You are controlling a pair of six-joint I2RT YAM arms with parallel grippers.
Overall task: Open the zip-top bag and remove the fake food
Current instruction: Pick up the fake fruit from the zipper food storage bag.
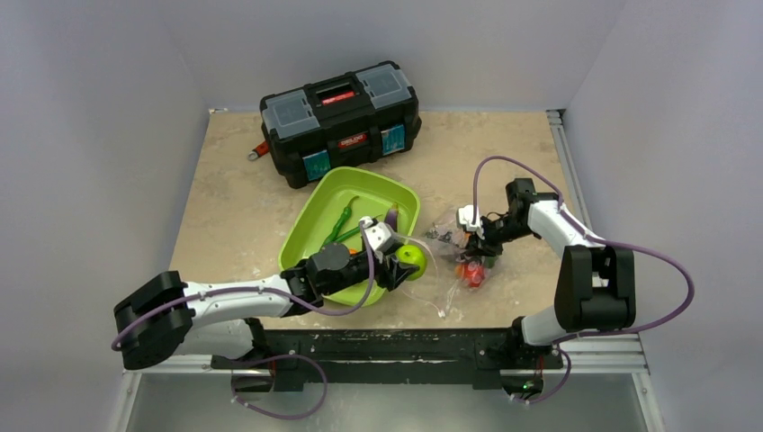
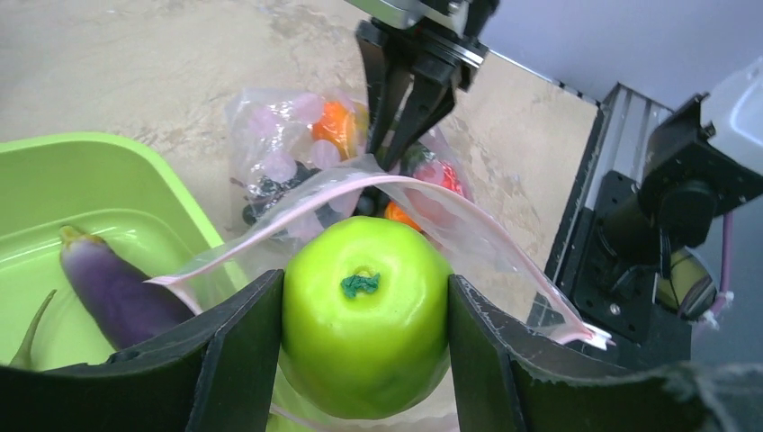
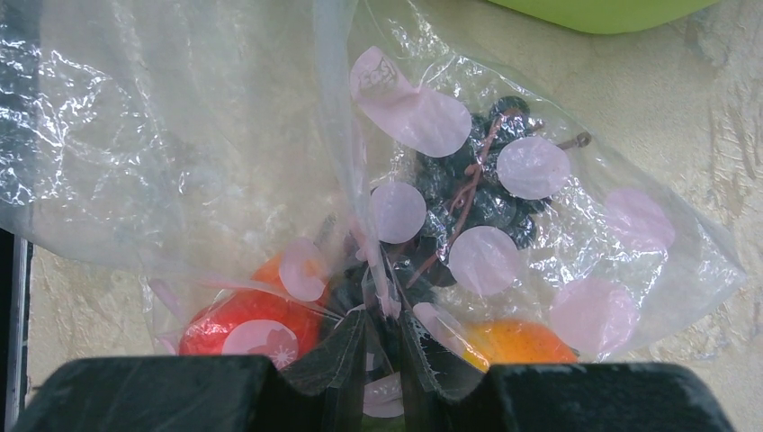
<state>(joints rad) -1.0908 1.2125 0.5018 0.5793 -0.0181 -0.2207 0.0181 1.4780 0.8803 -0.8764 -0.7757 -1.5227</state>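
My left gripper (image 2: 364,315) is shut on a round green fruit (image 2: 364,310) and holds it at the open pink-zipped mouth of the clear zip-top bag (image 2: 450,220), beside the tray's right rim; it also shows in the top view (image 1: 412,260). My right gripper (image 3: 385,335) is shut on a pinched fold of the bag (image 3: 387,270), seen from above (image 1: 481,243). Inside the bag lie dark berries (image 3: 468,202), a red strawberry (image 3: 243,328) and an orange-green mango (image 3: 517,342). A purple eggplant (image 2: 112,288) and green chili peppers (image 1: 342,220) lie in the tray.
The lime-green tray (image 1: 310,229) sits mid-table, left of the bag. A black toolbox (image 1: 342,117) stands behind it at the back. Grey walls enclose the table on three sides, and a metal rail (image 1: 562,148) runs along its right edge.
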